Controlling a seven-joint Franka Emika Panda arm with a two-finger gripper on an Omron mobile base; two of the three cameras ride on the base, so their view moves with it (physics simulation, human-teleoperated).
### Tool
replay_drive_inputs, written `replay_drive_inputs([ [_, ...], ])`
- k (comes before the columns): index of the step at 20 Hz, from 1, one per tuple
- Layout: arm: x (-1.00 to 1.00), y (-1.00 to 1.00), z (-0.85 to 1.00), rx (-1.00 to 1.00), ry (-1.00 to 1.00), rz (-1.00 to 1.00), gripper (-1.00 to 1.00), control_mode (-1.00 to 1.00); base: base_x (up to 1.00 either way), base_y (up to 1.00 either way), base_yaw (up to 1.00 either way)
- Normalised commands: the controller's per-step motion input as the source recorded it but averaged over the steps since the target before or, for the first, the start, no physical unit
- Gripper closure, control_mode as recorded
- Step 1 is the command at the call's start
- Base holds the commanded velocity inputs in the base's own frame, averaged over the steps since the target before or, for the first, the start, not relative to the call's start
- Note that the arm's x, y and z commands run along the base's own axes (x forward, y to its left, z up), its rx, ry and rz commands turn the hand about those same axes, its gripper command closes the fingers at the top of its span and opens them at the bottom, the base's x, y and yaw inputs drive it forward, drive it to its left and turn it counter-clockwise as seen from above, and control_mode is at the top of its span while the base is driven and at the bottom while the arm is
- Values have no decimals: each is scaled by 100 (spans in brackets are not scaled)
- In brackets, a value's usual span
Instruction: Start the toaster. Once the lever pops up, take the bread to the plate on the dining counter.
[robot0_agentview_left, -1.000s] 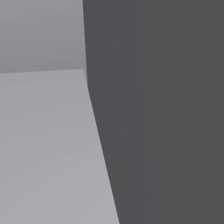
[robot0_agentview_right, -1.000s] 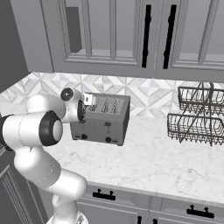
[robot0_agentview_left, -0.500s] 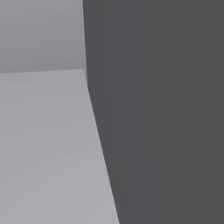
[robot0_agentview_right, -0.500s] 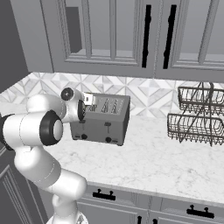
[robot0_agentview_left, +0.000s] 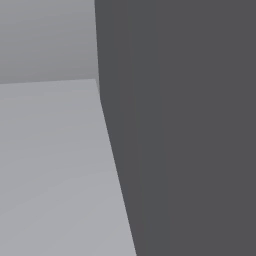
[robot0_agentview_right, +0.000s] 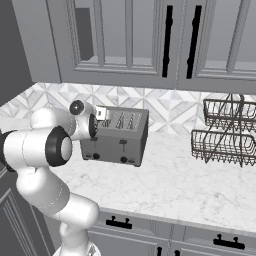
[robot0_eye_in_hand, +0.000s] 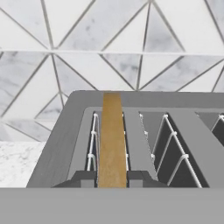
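Your two dark fingers are closed on the thin tan-brown slice of bread, which stands upright in the leftmost slot of the grey metal toaster on the white marble counter.

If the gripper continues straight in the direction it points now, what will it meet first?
The gripper is already shut on the bread in the toaster slot. Going on, it would likely push down into that slot; depth is unclear.

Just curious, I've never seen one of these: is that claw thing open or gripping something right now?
Gripper: closed on the bread standing in the toaster slot.
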Motion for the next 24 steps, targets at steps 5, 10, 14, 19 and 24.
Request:
replay_drive_inputs([
  [5,0,0,0,0,0,0,100,-100,0,0,0],
  [10,0,0,0,0,0,0,100,-100,0,0,0],
  [14,0,0,0,0,0,0,100,-100,0,0,0],
  [19,0,0,0,0,0,0,100,-100,0,0,0],
  [24,-3,1,2,0,-1,0,100,-100,0,0,0],
])
